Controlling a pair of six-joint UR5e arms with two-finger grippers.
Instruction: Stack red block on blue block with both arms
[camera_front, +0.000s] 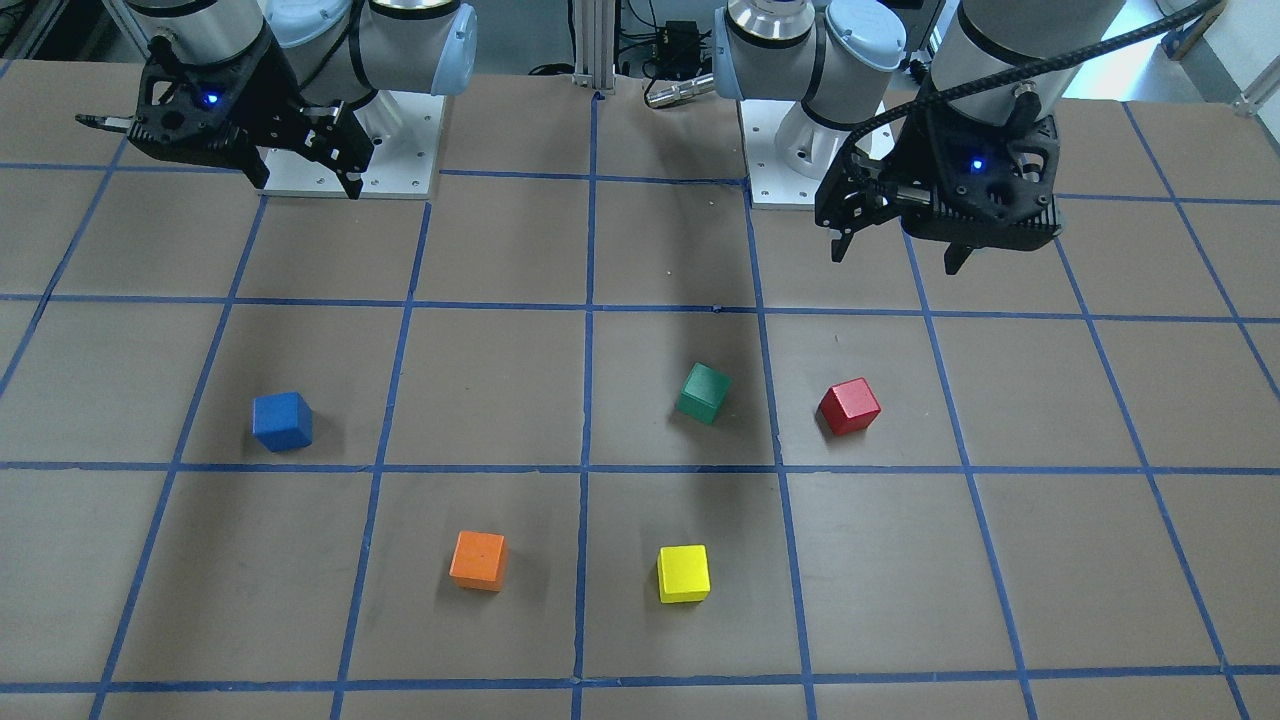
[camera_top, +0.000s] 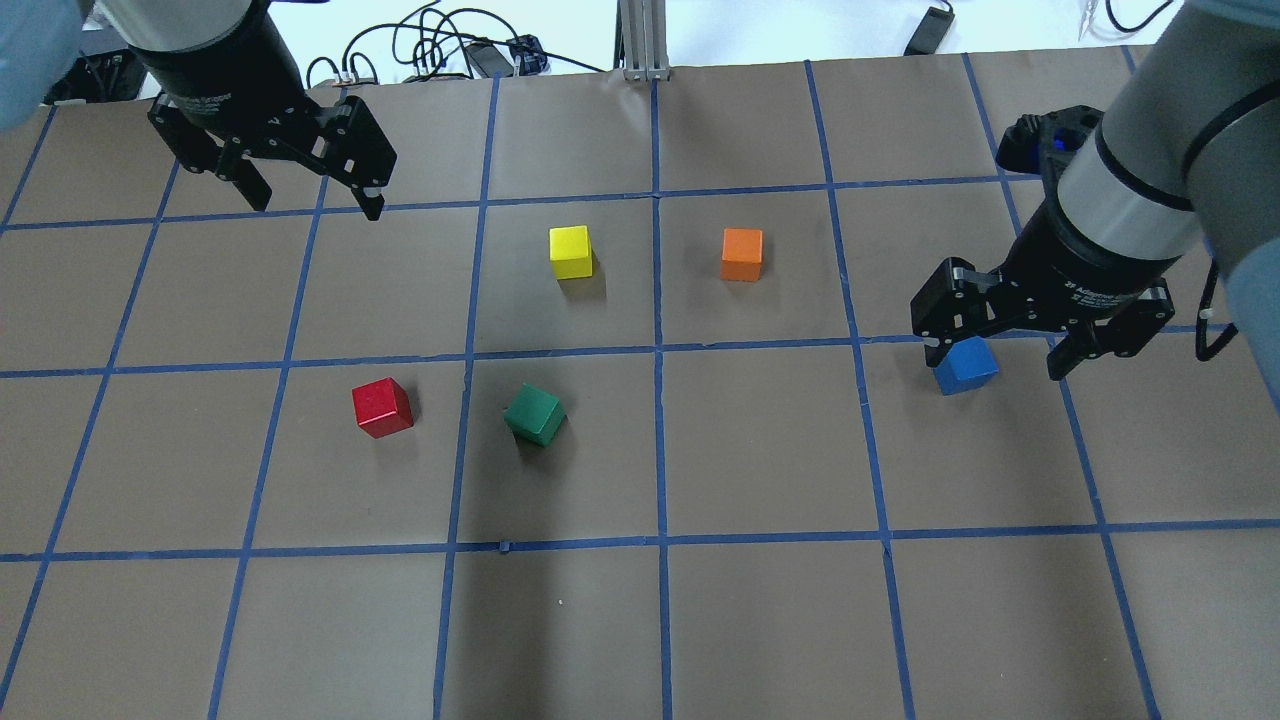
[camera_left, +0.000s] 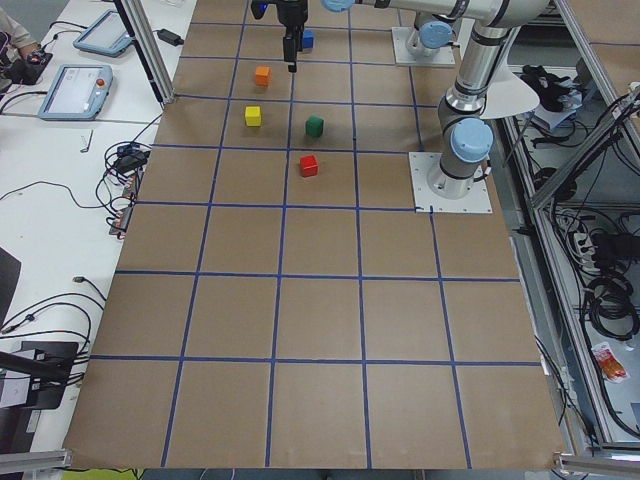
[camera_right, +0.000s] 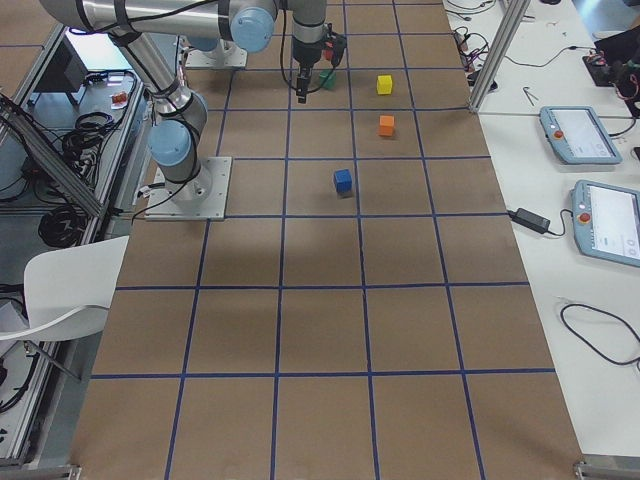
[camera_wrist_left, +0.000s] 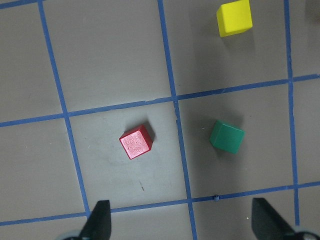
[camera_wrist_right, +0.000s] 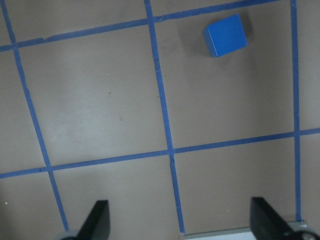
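Near the wide-apart left gripper (camera_front: 896, 260) lay the red block (camera_front: 849, 406), likely light, rigid; opposite flat faces suited grasping; right gripper (camera_front: 308, 188) likewise apart.

Red block (camera_front: 849, 406): small matte cube, resting flat on the counter (camera_front: 500, 380), turned slightly askew, on the robot's left half. Blue block (camera_front: 282, 421): same size and finish, also flat on one face, on the right half, well apart from the red one. Nothing is stacked on either. Left hand (camera_front: 897, 257) and right hand (camera_front: 306, 185): raised above the counter, jaws spread, holding nothing.
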